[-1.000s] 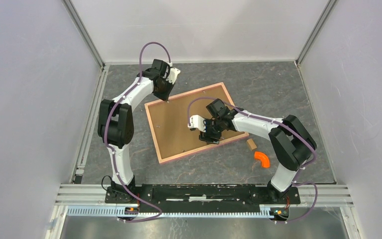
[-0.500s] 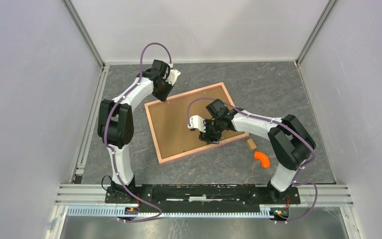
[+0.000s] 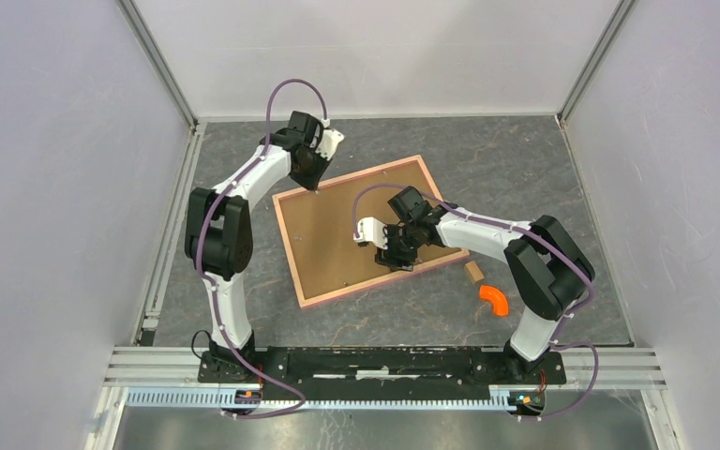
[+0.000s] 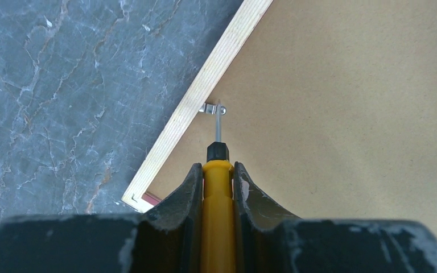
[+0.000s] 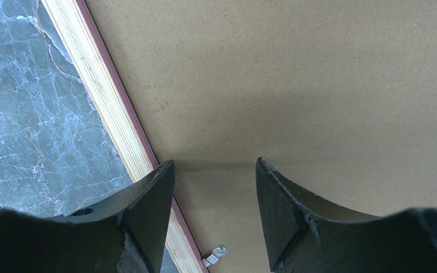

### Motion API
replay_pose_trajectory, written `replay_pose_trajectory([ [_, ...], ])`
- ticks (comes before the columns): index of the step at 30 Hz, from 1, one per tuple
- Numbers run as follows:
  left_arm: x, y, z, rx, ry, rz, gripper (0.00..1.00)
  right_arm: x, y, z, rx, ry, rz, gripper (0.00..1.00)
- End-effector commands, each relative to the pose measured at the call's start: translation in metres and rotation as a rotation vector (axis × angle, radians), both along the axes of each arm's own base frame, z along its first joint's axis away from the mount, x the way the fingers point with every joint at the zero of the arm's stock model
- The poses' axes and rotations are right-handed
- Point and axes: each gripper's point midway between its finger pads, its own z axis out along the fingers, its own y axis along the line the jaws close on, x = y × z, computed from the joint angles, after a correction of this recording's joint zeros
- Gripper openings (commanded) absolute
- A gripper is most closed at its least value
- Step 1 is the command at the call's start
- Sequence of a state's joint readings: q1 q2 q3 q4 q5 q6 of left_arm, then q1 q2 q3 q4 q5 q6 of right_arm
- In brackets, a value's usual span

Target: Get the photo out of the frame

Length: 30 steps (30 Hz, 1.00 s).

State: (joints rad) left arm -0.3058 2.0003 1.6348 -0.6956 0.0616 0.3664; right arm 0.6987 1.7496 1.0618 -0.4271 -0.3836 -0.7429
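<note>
White-and-black arms (image 3: 253, 178), purple cables (image 3: 291, 82).

We log a small wooden block (image 3: 473, 272) and an orange curved piece (image 3: 494, 299) near each other on the grey marbled counter (image 3: 525, 159), plus a yellow-handled screwdriver (image 4: 217, 196).

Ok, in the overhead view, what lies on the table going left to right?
The frame → wooden block → orange piece. The left gripper, shut on a screwdriver, and the open right gripper overlap the frame, so they have no clear place.
</note>
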Motion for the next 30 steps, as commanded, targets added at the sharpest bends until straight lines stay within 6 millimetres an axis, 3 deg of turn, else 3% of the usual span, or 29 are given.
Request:
replay_pose_trajectory([
  [1, 0.017, -0.015, 0.025, -0.037, -0.074, -0.033, 0.02, 0.001, 0.004, 0.000, -0.004, 0.002, 0.020, 0.60],
  [10, 0.018, -0.004, 0.007, 0.037, -0.050, -0.024, 0.02, 0.001, 0.003, -0.001, -0.008, 0.000, 0.021, 0.60],
  [17, 0.006, 0.005, -0.007, 0.086, -0.005, -0.045, 0.02, 0.001, 0.002, -0.001, -0.011, 0.000, 0.021, 0.60],
  [30, -0.018, 0.025, 0.000, 0.168, 0.028, -0.074, 0.02, 0.002, 0.004, 0.000, -0.008, 0.000, 0.018, 0.59],
])
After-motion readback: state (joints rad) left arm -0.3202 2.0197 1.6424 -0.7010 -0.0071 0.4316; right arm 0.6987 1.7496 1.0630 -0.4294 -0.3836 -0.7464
